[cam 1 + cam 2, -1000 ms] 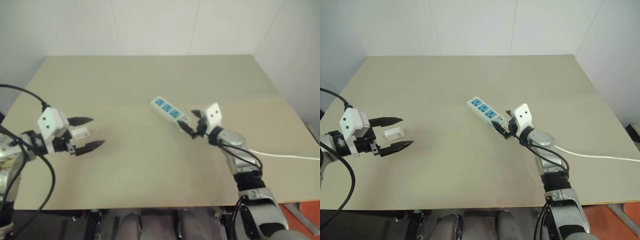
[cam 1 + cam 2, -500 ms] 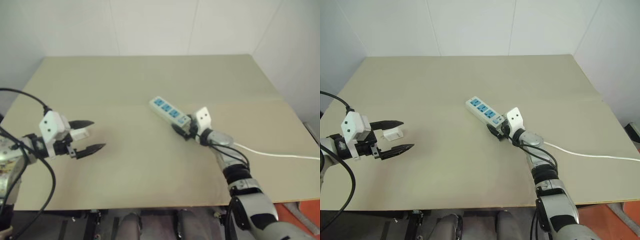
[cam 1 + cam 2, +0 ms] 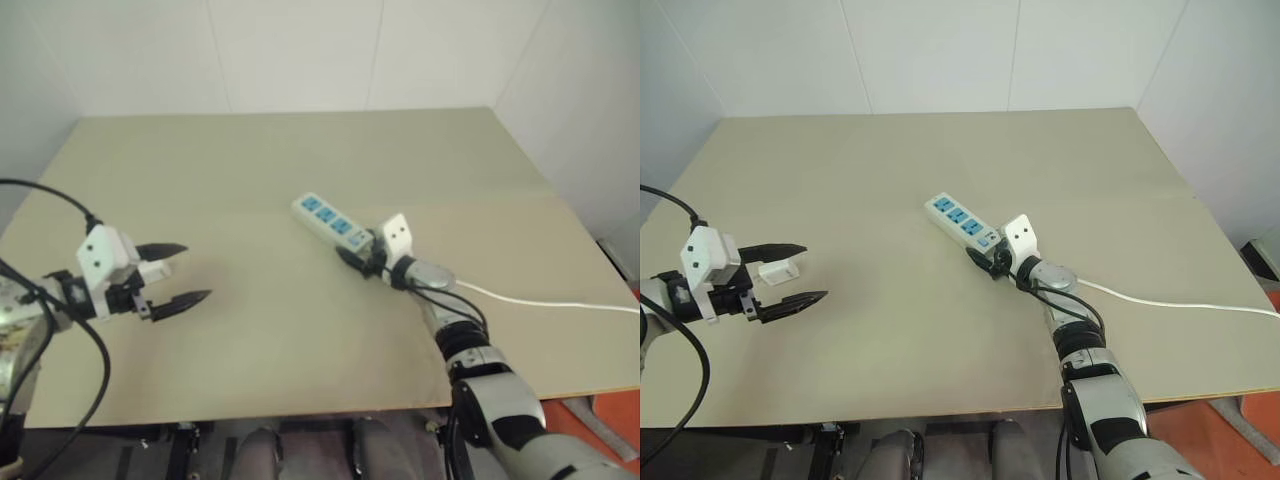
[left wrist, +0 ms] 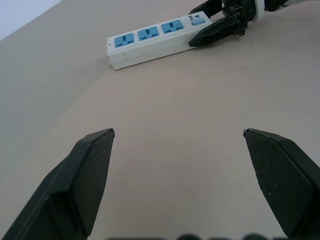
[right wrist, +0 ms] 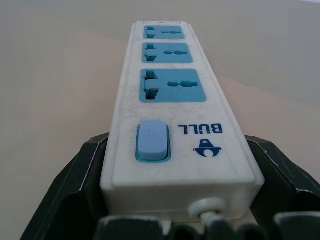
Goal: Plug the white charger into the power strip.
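Resting on the beige table (image 3: pixel 940 330): everything in play. Power strip (image 3: pixel 962 224) lies diagonally near table centre, three blue sockets up, switch end toward the right gripper (image 3: pixel 987 260). Right gripper's two black fingers (image 5: pixel 70 192) sit one on each side of the strip's switch end, against its side walls per the right wrist view — closed around the strip there, strip flat on the table. Thin white cord (image 3: pixel 1180 303) exits that same end, runs under the right arm and off toward the table's right edge. Left gripper (image 3: pixel 790 273) is well apart from the strip, fingers spread fully wide, holding nothing. White charger (image 3: pixel 780 267) lies on the table just beside the left gripper's far finger, partly behind it, untouched.
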